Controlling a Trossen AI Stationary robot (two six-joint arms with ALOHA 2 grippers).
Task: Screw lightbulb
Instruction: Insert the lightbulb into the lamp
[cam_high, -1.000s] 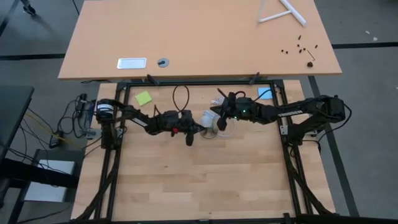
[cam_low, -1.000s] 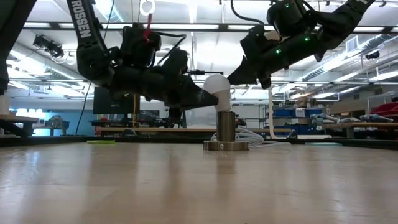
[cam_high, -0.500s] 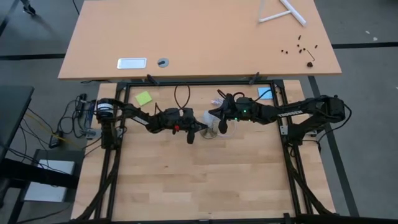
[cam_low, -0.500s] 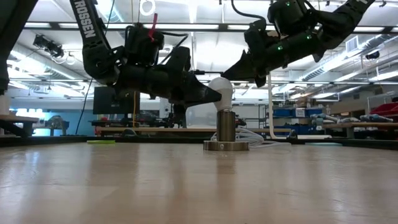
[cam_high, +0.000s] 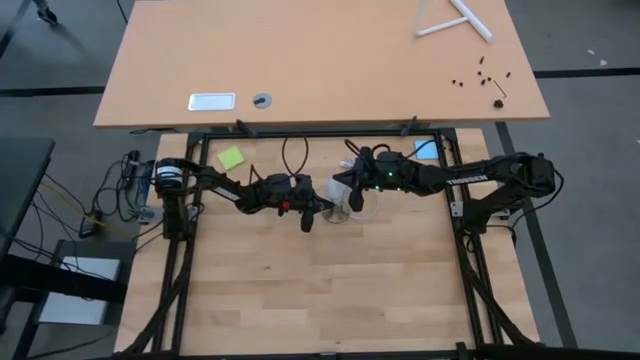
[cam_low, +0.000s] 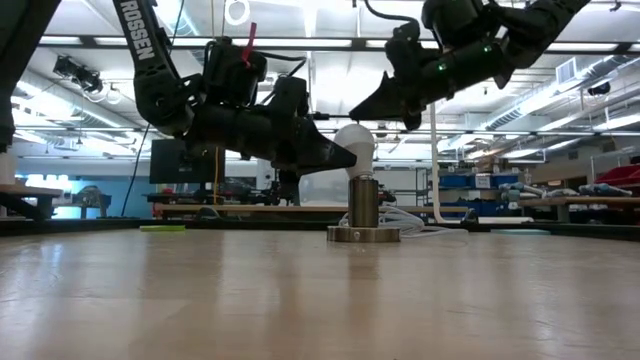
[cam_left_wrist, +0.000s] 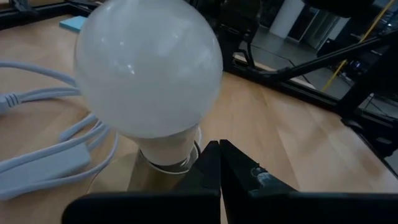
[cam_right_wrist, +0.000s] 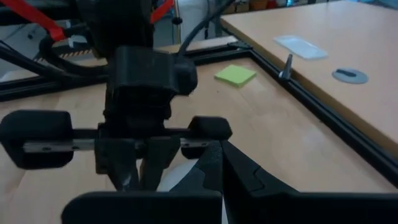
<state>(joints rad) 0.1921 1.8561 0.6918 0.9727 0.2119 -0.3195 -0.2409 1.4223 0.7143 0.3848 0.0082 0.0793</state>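
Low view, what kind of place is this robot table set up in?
Probably a large lab or workshop: long ceiling light strips, workbenches with shelving and gear behind, and a second light-wood desk beside the robot's framed table.

A green sticky note (cam_high: 231, 157) and a possibly blue one (cam_high: 426, 150) lie apart.

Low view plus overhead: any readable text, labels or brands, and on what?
"ROSSEN": white letters on the left arm in the low view; the start of the word is cut off.
White lettering on the right arm in the high view: too small to read.
White plate on the far desk: no legible text.
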